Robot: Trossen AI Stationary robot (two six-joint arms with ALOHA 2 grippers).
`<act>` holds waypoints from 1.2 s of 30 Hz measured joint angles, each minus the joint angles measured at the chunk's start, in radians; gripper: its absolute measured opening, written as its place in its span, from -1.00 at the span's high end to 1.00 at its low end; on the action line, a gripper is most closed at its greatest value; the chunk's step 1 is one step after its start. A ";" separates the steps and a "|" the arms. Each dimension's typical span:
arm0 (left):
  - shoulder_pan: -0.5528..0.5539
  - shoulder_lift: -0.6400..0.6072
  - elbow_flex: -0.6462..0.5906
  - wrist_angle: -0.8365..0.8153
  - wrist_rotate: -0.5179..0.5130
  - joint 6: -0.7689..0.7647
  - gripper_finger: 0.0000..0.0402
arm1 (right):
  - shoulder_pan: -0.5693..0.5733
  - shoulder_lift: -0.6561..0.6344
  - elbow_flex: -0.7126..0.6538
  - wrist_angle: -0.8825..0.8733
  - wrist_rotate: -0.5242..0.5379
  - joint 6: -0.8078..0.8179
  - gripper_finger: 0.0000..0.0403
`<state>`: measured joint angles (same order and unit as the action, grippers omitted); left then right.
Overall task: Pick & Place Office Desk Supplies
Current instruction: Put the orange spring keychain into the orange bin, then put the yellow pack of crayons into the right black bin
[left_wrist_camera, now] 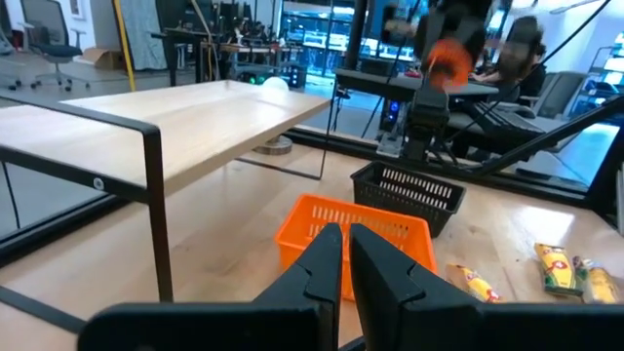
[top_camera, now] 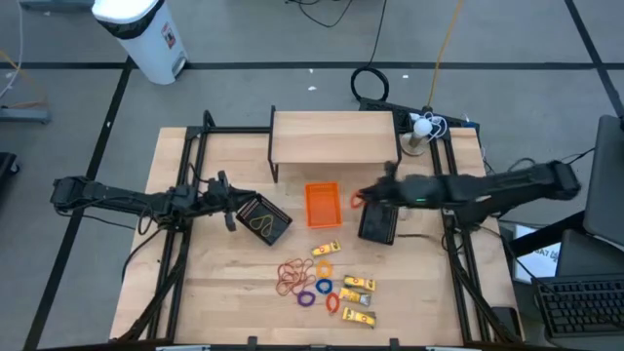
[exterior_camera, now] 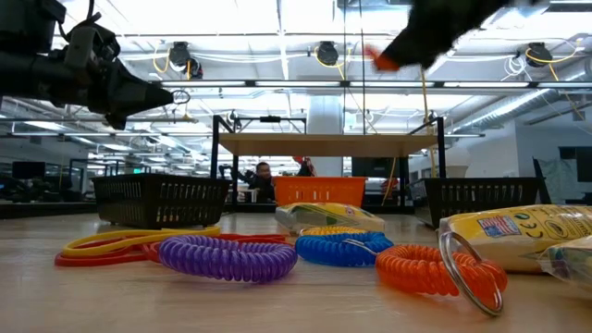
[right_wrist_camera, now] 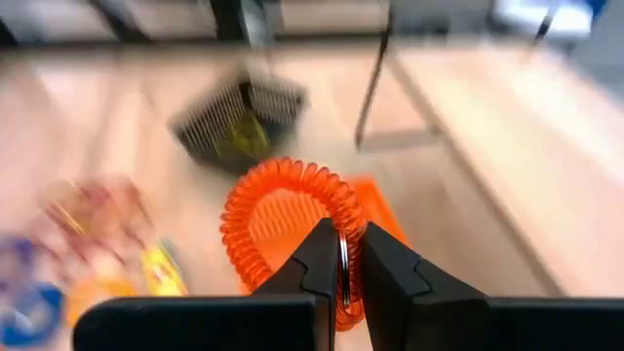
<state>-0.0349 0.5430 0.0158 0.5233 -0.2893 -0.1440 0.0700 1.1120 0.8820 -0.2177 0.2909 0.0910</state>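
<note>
Loose supplies lie on the near middle of the table: red-brown rubber bands (top_camera: pixel 291 278), yellow packets (top_camera: pixel 357 285), and purple (exterior_camera: pixel 227 257), blue (exterior_camera: pixel 342 245) and orange (exterior_camera: pixel 430 268) coil rings. My right gripper (top_camera: pixel 356 201) hangs above the table between the orange tray (top_camera: pixel 323 205) and the right black mesh tray (top_camera: pixel 378 222), shut on another orange coil ring (right_wrist_camera: pixel 288 210). My left gripper (top_camera: pixel 229 210) is shut and empty, raised beside the left black mesh tray (top_camera: pixel 263 219), which holds something yellow. My right gripper pinches the thin metal ring (right_wrist_camera: pixel 343 255) attached to the orange coil between its two fingertips, coming roughly level from the table's right. The coil loops out ahead of the fingers, lifted clear of the table just to the right of the orange tray.
A low wooden shelf on a black frame (top_camera: pixel 333 136) stands at the far middle of the table, behind the orange tray. Black frame bars run along the table's left and right sides. A person sits in the room beyond the table (exterior_camera: pixel 264 176).
</note>
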 joint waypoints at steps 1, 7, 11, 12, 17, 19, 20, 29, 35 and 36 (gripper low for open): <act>0.000 0.000 0.000 0.002 0.000 0.000 0.88 | -0.011 0.068 0.050 -0.047 -0.001 -0.004 0.92; 0.000 0.000 0.000 0.003 0.000 -0.009 0.88 | -0.075 0.385 0.250 -0.189 -0.012 -0.095 0.93; 0.000 0.000 0.000 -0.009 0.000 -0.021 0.88 | -0.111 0.516 0.346 -0.257 -0.065 -0.163 0.93; 0.000 0.000 0.000 -0.013 0.000 -0.022 0.88 | -0.118 0.549 0.368 -0.273 -0.077 -0.174 0.93; 0.000 0.000 0.000 -0.027 0.000 -0.022 0.88 | -0.135 0.651 0.438 -0.285 -0.106 -0.214 0.93; 0.000 0.000 0.000 -0.031 0.001 -0.022 0.88 | -0.139 0.673 0.444 -0.276 -0.111 -0.220 0.93; 0.000 0.000 0.000 -0.033 0.001 -0.022 0.88 | -0.142 0.684 0.445 -0.269 -0.112 -0.223 0.93; 0.000 0.000 0.000 -0.049 0.001 -0.027 0.88 | -0.149 0.708 0.448 -0.240 -0.147 -0.234 0.64; 0.000 0.000 0.000 -0.049 0.001 -0.039 0.88 | -0.149 0.707 0.448 -0.229 -0.166 -0.186 0.29; 0.000 0.000 0.000 -0.049 0.001 -0.039 0.88 | -0.149 0.706 0.448 -0.229 -0.169 -0.185 0.25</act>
<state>-0.0349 0.5426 0.0158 0.4740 -0.2886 -0.1829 -0.0791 1.8184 1.3304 -0.4470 0.1220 -0.0940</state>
